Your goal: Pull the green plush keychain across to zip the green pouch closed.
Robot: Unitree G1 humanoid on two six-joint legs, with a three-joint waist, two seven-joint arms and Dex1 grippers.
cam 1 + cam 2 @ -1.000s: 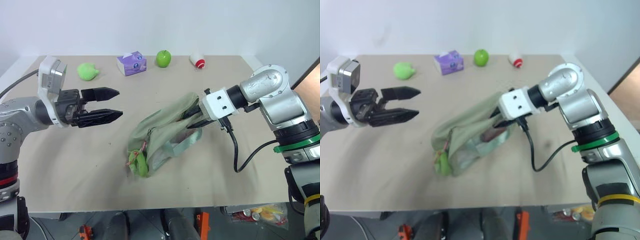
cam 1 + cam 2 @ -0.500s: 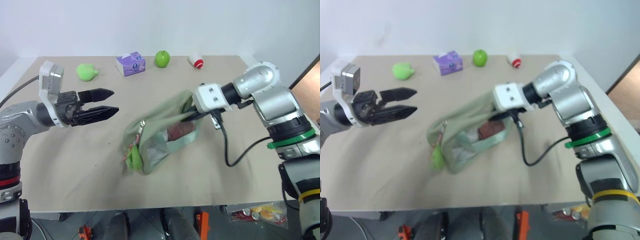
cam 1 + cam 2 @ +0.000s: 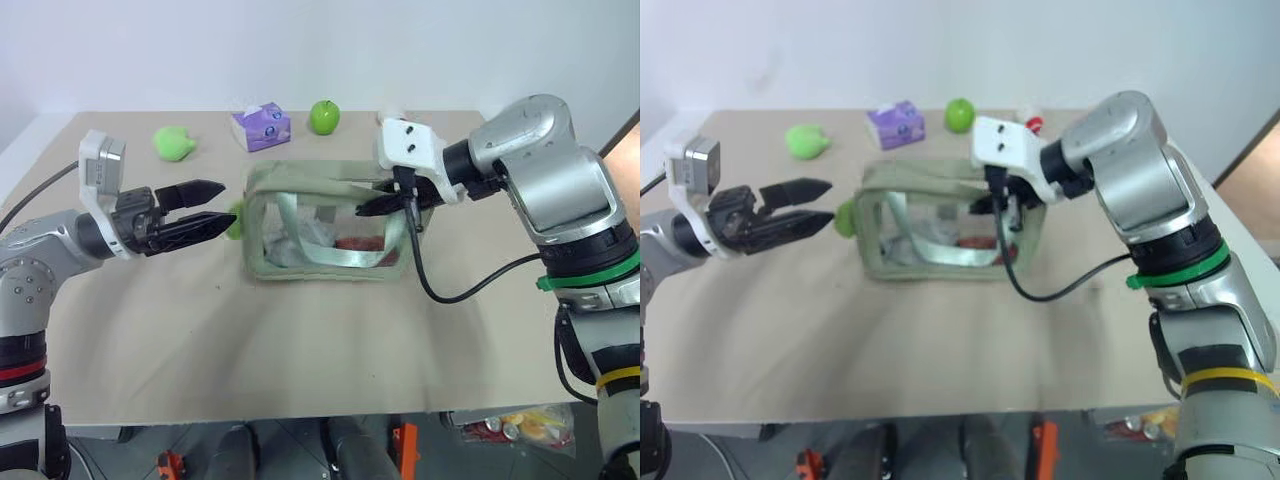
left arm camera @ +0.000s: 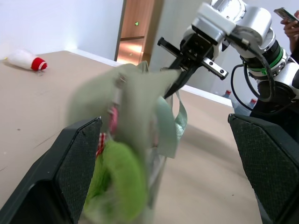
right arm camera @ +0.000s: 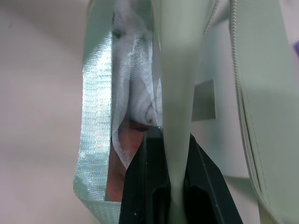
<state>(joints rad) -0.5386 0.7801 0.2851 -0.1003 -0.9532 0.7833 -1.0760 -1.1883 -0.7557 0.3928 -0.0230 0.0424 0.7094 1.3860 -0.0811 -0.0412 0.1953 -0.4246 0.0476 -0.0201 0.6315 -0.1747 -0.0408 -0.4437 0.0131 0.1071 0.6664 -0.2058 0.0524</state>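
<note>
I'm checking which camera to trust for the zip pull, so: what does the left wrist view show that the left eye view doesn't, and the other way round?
Left wrist view alone: the green plush keychain seen close between the open left gripper's fingers, and a person's hand holding a phone behind the robot.

Left eye view alone: the purple tissue box, green apple and loose green plush along the table's far edge.

Both: the green pouch pinched at one end by the shut right gripper.
</note>
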